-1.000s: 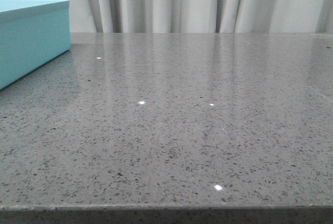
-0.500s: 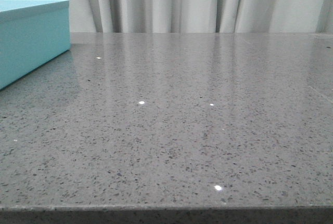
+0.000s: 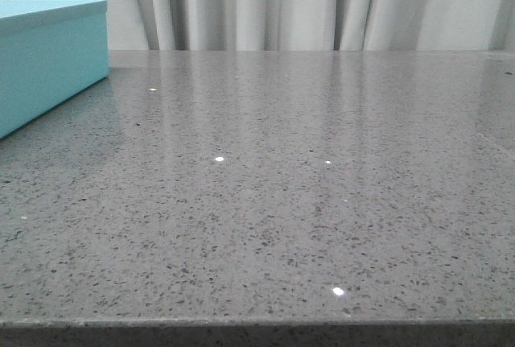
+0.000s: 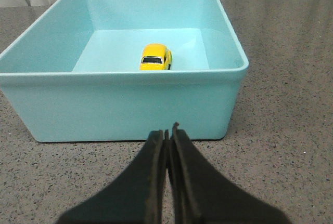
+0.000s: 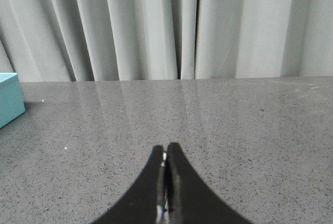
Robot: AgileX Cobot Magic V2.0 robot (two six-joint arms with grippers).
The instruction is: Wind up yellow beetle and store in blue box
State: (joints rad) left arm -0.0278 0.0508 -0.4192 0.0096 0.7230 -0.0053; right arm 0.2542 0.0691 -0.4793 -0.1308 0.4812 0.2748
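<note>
The yellow beetle (image 4: 155,57) stands on its wheels on the floor of the open blue box (image 4: 125,104), near the box's middle. The box also shows at the far left of the front view (image 3: 48,57) and as a corner in the right wrist view (image 5: 9,102). My left gripper (image 4: 167,132) is shut and empty, outside the box, just short of its near wall, above the table. My right gripper (image 5: 166,148) is shut and empty over bare table, well to the right of the box. Neither gripper shows in the front view.
The grey speckled table (image 3: 306,202) spreads across the front view, its front edge at the bottom. Pale curtains (image 3: 322,5) hang behind the table's far edge, also in the right wrist view (image 5: 156,26).
</note>
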